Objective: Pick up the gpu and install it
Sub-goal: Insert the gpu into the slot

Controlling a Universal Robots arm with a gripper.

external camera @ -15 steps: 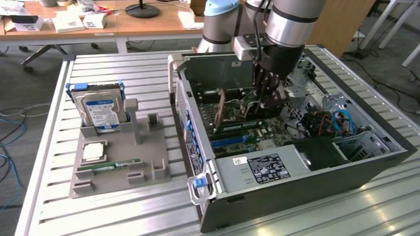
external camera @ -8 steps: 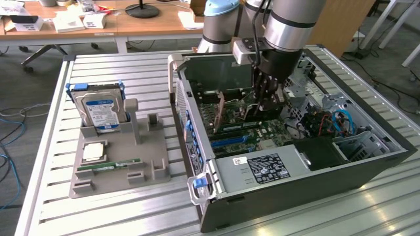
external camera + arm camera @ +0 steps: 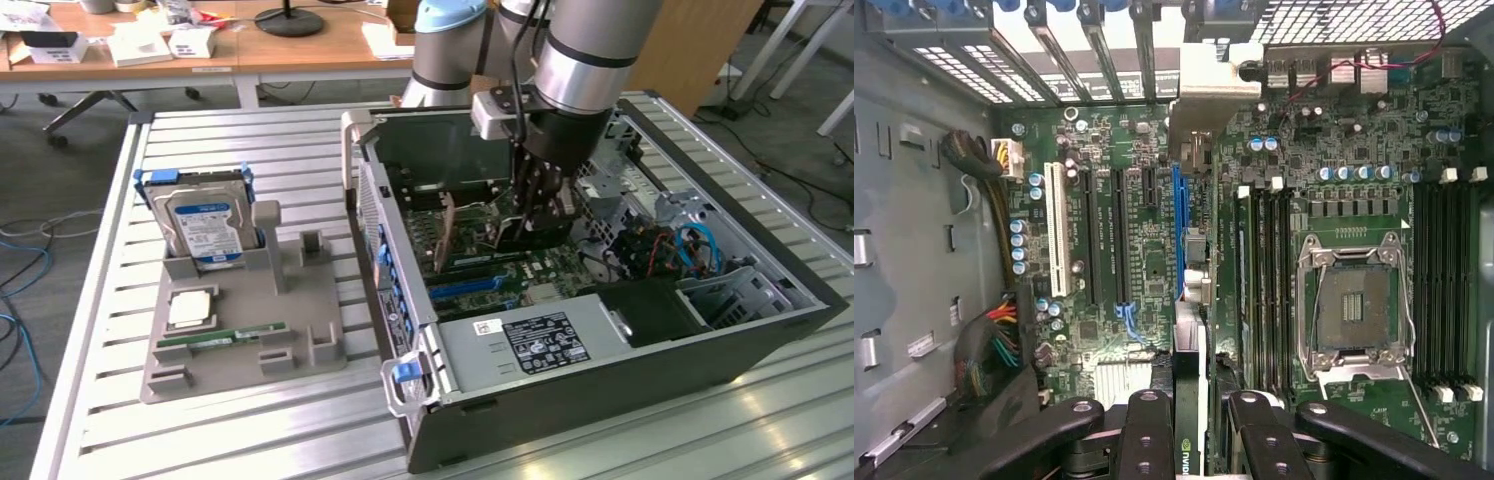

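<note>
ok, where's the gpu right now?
The gpu is in the computer case at the exterior view's right, held edge-on by the gripper, lined up along the blue expansion slot.

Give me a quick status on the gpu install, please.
Gripper shut on gpu, inside case. It lines up with blue slot; seating unclear. Nothing seen blocking it.

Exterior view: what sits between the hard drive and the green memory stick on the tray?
A square silver processor chip lies flat there, in the exterior view.
</note>
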